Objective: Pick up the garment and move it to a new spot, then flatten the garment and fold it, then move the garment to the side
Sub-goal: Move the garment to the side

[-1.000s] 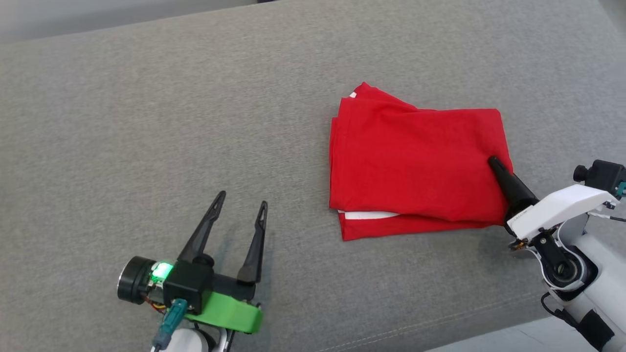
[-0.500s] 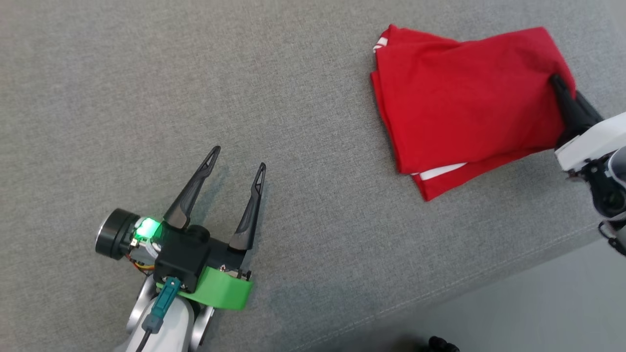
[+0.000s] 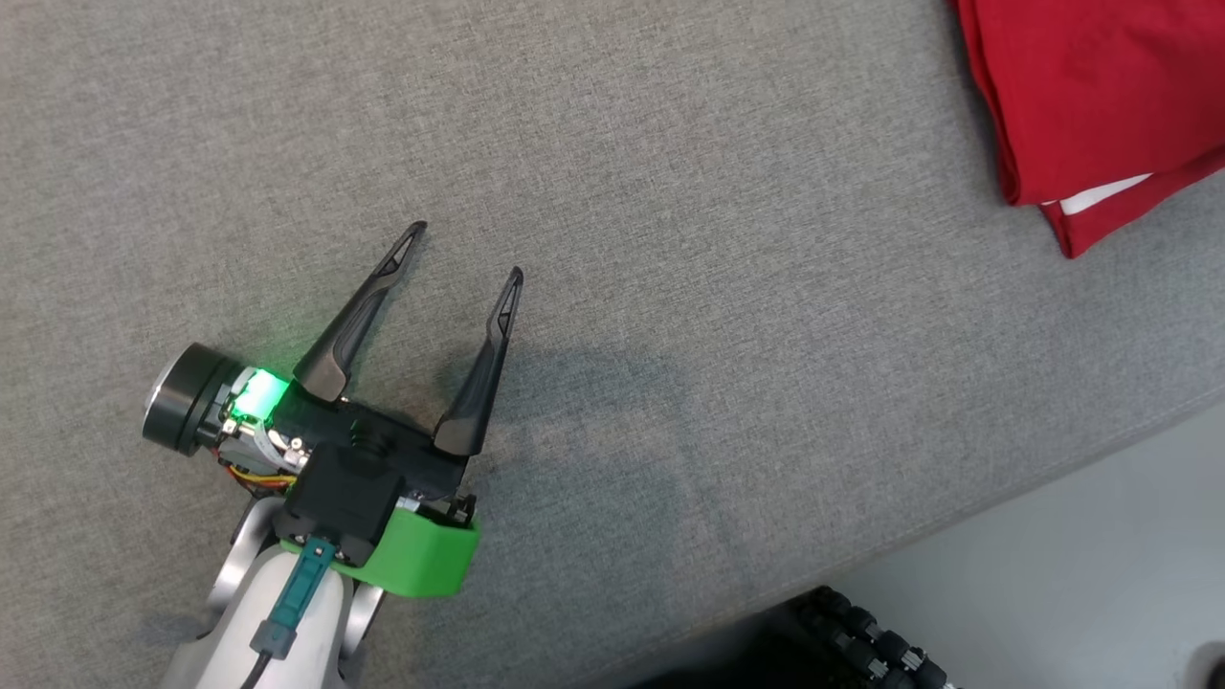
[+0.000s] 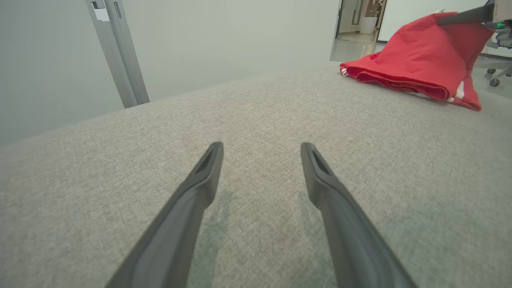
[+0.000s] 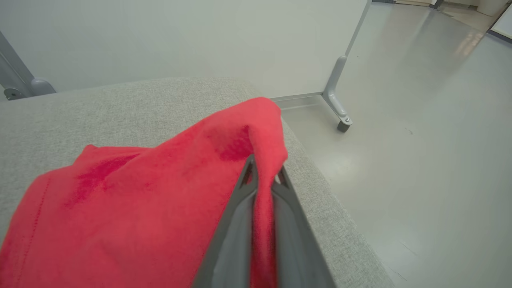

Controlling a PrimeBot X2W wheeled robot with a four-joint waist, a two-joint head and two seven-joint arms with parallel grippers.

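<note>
While right hand (image 5: 264, 170) pinches one garment (image 5: 140, 192) (red), left hand (image 3: 467, 250) gapes.

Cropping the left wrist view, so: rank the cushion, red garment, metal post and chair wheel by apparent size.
Largest to smallest:
cushion
red garment
metal post
chair wheel
The post runs off the top, so only its visible part counts.

One garment (image 3: 1101, 86), two end effectors (image 3: 467, 250) (image 5: 265, 170)

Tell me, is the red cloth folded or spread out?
Folded: the red garment shows stacked layers along its edge, one corner pinched in the right gripper.
</note>
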